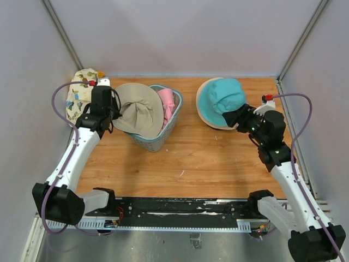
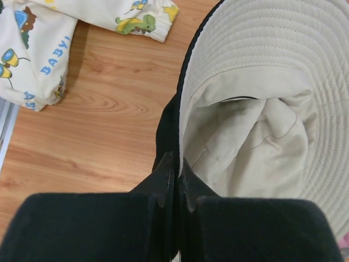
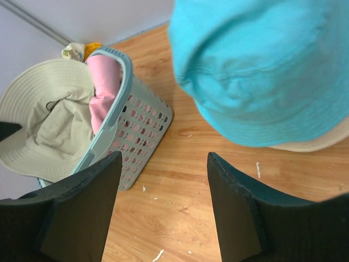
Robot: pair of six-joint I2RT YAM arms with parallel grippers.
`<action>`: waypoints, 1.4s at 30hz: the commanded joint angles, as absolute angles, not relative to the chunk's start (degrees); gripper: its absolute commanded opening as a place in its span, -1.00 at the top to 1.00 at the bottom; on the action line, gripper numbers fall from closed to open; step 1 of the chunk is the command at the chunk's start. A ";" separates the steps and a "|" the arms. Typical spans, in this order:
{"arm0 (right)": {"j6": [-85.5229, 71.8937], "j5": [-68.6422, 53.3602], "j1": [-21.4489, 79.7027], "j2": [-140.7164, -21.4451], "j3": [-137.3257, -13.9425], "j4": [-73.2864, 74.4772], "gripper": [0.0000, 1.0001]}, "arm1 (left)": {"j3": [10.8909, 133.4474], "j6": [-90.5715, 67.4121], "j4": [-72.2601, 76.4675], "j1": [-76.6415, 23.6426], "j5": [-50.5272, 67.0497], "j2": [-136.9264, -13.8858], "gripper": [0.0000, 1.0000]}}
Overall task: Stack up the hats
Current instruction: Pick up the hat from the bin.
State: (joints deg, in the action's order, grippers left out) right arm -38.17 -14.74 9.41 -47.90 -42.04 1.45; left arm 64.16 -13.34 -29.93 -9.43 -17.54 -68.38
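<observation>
A teal hat point(image 1: 222, 98) lies on a beige hat point(image 1: 218, 124) at the back right of the table; it also shows in the right wrist view point(image 3: 262, 65). My right gripper point(image 1: 235, 117) is open and empty above the right edge of this pile. My left gripper point(image 1: 114, 112) is shut on the left brim of a grey-beige hat point(image 1: 139, 109), seen close in the left wrist view point(image 2: 256, 109). That hat hangs over the blue-grey basket point(image 1: 163, 136). A pink hat point(image 1: 166, 103) sits in the basket.
A cream cloth with cartoon prints point(image 1: 79, 95) lies at the back left corner, also in the left wrist view point(image 2: 38, 43). The basket point(image 3: 136, 131) stands left of centre. White walls enclose the table at the back and both sides.
</observation>
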 commanded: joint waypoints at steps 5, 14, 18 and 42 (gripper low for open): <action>-27.40 -4.61 23.69 -48.52 -51.37 6.43 -0.30 | 69.96 -16.25 -28.30 -9.13 -9.21 -64.46 0.99; -30.98 -1.43 37.01 -53.65 -57.80 3.01 -0.30 | 68.36 -15.42 -17.31 -9.33 10.14 -59.90 0.99; -41.31 -3.23 39.97 -56.59 -57.13 -3.25 -0.30 | 63.03 -15.49 -10.74 -13.38 11.42 -58.60 0.99; -58.74 0.61 48.60 -77.96 -69.57 -18.00 -0.29 | 58.32 -4.79 -5.00 -39.79 -11.38 -61.79 0.99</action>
State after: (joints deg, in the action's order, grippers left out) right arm -59.72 -0.89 46.98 -76.58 -66.22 -17.74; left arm 58.48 -8.01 -6.42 -37.06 -5.72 -61.47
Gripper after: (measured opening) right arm 0.645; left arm 0.023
